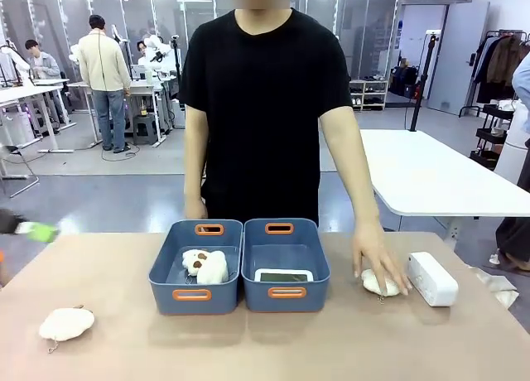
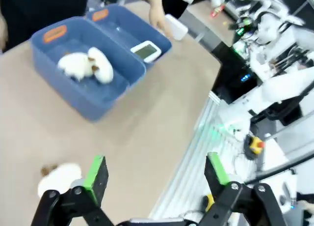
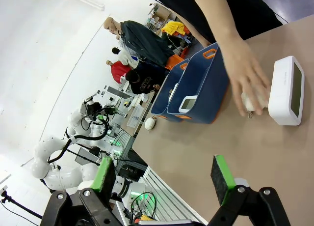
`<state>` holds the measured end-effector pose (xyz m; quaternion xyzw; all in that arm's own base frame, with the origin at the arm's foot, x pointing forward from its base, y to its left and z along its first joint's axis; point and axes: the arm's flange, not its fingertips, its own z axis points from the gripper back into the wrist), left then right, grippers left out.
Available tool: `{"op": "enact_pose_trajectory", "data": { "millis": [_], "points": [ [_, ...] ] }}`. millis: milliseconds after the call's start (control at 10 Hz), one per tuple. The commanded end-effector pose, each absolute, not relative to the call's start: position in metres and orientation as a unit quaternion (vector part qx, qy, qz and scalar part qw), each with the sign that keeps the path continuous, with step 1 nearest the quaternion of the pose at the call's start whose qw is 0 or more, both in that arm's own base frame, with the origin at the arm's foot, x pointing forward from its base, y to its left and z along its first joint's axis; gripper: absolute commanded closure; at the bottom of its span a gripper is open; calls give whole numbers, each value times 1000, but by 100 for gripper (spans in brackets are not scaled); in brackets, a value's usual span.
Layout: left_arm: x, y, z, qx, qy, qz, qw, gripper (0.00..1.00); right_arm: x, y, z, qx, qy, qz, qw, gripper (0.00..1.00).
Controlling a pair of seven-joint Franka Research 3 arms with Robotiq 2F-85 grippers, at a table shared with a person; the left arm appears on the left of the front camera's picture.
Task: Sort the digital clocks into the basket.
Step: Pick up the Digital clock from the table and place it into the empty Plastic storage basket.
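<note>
1. The loose clock [image 1: 432,278] lies on the table [image 1: 248,348], at 3 o'clock from the right basket [image 1: 257,294] and well apart from it.
2. In the front view its long axis runs from 11 to 5 o'clock. In the right wrist view it runs nearly 12 to 6.
3. The right gripper [image 3: 163,174] hangs over the table with jaws apart, holding nothing. The loose clock sits at about 2 o'clock from it, well apart.
4. The left gripper [image 2: 156,174] is also spread and empty. Both baskets lie between it and the loose clock, so the right arm looks the nearer one for this pick.
5. A person's hand [image 1: 377,261] rests on a plush [image 1: 373,283] just beside the loose clock, at its 9 o'clock. That is on the way to the basket and could be in the way.
6. The binned clock [image 1: 283,275] lies flat, display up, in the right basket, so the sorting looks half done.
</note>
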<state>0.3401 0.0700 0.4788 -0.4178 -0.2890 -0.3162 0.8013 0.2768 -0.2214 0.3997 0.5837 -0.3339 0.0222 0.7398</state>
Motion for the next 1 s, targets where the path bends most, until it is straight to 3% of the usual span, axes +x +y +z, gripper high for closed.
{"op": "enact_pose_trajectory", "data": {
  "millis": [0, 300, 600, 700, 900],
  "points": [
    [363, 140, 477, -488, -237, -322, 776, 0, 277, -221, 402, 586, -336, 22, 737, 0],
    [381, 208, 450, -545, -230, -259, 763, 0, 277, -221, 402, 586, -336, 22, 737, 0],
    [399, 246, 407, -559, -279, -157, 765, 0, 277, -221, 402, 586, -336, 22, 737, 0],
    [384, 225, 422, -549, -247, -217, 769, 0, 277, -221, 402, 586, -336, 22, 737, 0],
    [384, 225, 422, -549, -247, -217, 769, 0, 277, -221, 402, 586, -336, 22, 737, 0]
  ]
}}
